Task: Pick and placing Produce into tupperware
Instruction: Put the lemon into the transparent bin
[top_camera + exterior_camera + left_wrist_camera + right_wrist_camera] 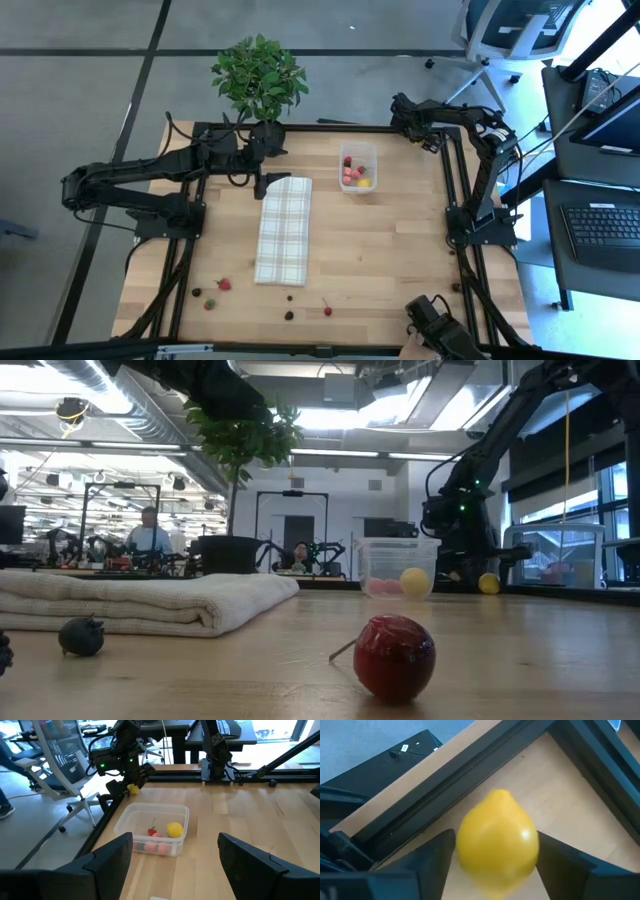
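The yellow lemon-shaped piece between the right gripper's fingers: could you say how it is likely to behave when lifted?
The yellow piece is rounded and glossy, so it may slip or roll if released. The right gripper flanks it, so the grip looks centred. It probably weighs little, being small.

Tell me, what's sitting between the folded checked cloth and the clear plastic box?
Nothing: in the high view only bare wooden table separates the checked cloth from the clear container. The loose fruit lies elsewhere, near the table's front edge.

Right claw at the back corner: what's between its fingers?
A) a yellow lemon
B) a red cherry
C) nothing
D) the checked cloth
A: the right wrist view shows a yellow lemon sitting between the right claw's fingers, and the left wrist view shows that same yellow piece at that claw, behind the clear container.
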You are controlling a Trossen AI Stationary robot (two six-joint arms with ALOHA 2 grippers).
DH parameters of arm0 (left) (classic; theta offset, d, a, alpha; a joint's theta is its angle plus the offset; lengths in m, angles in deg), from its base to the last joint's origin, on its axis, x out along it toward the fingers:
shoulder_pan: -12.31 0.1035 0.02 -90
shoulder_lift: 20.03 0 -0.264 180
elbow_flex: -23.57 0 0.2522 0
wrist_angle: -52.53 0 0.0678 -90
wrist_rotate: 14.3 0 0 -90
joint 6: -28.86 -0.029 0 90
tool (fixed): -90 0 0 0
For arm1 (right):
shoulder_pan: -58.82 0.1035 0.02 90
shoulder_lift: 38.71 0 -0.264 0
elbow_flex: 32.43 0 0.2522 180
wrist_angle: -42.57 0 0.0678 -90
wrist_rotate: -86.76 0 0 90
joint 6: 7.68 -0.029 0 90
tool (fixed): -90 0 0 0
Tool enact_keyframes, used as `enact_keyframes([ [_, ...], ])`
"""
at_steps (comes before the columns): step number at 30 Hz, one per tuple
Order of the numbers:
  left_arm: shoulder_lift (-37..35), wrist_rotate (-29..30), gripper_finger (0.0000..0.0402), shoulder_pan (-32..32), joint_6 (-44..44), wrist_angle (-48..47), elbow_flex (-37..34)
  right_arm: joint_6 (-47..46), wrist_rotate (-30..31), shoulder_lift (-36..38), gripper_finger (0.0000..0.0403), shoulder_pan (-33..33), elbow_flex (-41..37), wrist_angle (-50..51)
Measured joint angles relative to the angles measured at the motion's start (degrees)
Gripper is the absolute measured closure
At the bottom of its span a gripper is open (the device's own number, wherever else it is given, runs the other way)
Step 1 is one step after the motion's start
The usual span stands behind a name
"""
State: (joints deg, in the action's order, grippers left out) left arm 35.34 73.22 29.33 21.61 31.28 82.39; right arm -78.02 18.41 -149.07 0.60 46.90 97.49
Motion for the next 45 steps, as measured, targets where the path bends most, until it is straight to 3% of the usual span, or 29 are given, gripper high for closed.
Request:
enact_keyframes([
  [9,0.0,-0.01,0.0117,0.0,0.04,-0.04,0.0,0.54,0.55,0.0,0.0192,0.0,0.0,0.11],
  [18,0.0,-0.07,0.0117,0.0,0.11,-0.67,0.0,8.28,0.73,0.0,0.0197,0.0,0.0,0.01],
  [26,0.0,-0.16,0.0117,0.0,0.11,-0.63,0.0,22.91,-3.32,0.27,0.0197,1.36,0.95,1.43],
  [31,0.0,-0.2,0.0117,-0.06,0.29,-0.63,0.0,36.54,-11.48,1.92,0.0197,4.91,3.32,7.89],
  [37,0.0,-0.2,0.0117,-0.07,2.49,-0.58,0.0,47.58,-11.64,7.09,0.0197,9.98,8.35,20.0],
  [45,0.0,-0.07,0.0117,-0.07,6.75,-0.56,0.0,52.27,-17.4,17.73,0.0197,21.5,12.28,18.02],
])
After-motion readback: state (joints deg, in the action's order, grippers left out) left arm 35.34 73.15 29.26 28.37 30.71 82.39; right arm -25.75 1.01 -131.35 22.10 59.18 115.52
